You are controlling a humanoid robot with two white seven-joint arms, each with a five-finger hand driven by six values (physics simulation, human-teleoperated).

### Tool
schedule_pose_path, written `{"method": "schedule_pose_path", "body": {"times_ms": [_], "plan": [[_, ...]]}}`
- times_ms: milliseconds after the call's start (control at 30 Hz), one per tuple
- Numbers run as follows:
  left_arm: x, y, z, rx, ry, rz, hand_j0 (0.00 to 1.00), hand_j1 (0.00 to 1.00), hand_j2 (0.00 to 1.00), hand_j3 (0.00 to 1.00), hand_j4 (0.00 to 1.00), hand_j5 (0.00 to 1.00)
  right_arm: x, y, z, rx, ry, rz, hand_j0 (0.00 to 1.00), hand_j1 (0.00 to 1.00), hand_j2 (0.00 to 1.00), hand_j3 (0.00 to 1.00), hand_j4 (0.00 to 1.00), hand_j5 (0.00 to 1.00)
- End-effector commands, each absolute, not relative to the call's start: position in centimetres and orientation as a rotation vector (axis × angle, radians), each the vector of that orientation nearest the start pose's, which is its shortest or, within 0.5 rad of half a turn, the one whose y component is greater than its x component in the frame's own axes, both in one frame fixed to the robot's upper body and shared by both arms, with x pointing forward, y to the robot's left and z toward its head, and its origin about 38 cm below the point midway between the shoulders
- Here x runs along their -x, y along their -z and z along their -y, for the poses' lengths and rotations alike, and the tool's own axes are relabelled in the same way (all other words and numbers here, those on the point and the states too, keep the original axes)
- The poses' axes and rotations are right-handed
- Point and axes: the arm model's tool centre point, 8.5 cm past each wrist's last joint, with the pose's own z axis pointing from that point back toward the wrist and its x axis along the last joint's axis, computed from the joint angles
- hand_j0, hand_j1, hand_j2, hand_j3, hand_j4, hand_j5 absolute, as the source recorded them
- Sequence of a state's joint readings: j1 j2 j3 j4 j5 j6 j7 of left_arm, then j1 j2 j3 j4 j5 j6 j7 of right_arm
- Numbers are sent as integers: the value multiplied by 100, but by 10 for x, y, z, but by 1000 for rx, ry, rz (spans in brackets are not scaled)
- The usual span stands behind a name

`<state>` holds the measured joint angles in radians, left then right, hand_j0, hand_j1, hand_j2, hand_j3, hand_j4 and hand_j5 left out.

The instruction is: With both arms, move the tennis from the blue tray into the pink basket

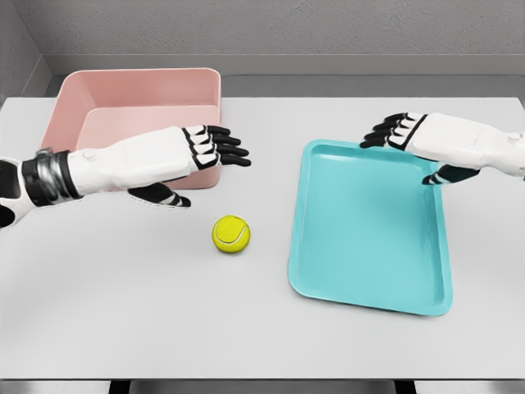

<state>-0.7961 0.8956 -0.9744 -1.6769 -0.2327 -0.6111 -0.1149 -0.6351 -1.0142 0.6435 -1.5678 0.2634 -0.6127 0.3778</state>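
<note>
A: Where is the tennis ball [231, 234] shown?

B: It is shown resting on the white tabletop [164, 312], between the pink basket [90, 123] and the blue tray [369, 230]. It is touched by neither container, and it lies just below the left robot hand [205, 152].

A: How is the left robot hand depicted?

B: Its arm is seen entering from the left edge. The black fingers are held out straight and loosely spread in front of the basket's near wall, with the thumb lowered beneath the palm. Nothing is held by it.

A: And the right robot hand [410, 139]?

B: It is shown above the tray's far right corner, its arm entering from the right edge. The fingers are extended and slightly bent, pointing left over the tray's far rim, and the thumb is directed down toward the tray. Nothing is grasped; whether the rim is touched cannot be told.

A: How are the containers placed?

B: The basket is set at the far left of the tabletop, the tray at the right, slightly turned.
</note>
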Motion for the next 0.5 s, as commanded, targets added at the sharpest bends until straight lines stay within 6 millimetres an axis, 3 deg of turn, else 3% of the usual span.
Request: {"method": "schedule_pose_path", "body": {"times_ms": [0,67,200,367,467], "plan": [[-374,-207,-210,-14,-2638,-2356,100,100,100,100,100,100,-405,-270,340,457,-2036,1541,100,100,100,100,100,100],[-373,-197,-212,-73,-2674,-2374,100,100,100,100,100,100,-406,-277,340,457,-2023,1561,100,100,100,100,100,100],[-378,-180,-223,-152,-2738,-2456,100,100,100,100,100,100,-403,-268,343,435,-2030,1533,100,100,100,100,100,100],[-383,-186,-232,-156,-2733,-2518,100,100,100,100,100,100,-401,-262,342,418,-2028,1526,100,100,100,100,100,100],[-385,-190,-229,-198,-2818,-2395,100,100,100,100,100,100,-400,-260,343,413,-2027,1522,100,100,100,100,100,100]]}}
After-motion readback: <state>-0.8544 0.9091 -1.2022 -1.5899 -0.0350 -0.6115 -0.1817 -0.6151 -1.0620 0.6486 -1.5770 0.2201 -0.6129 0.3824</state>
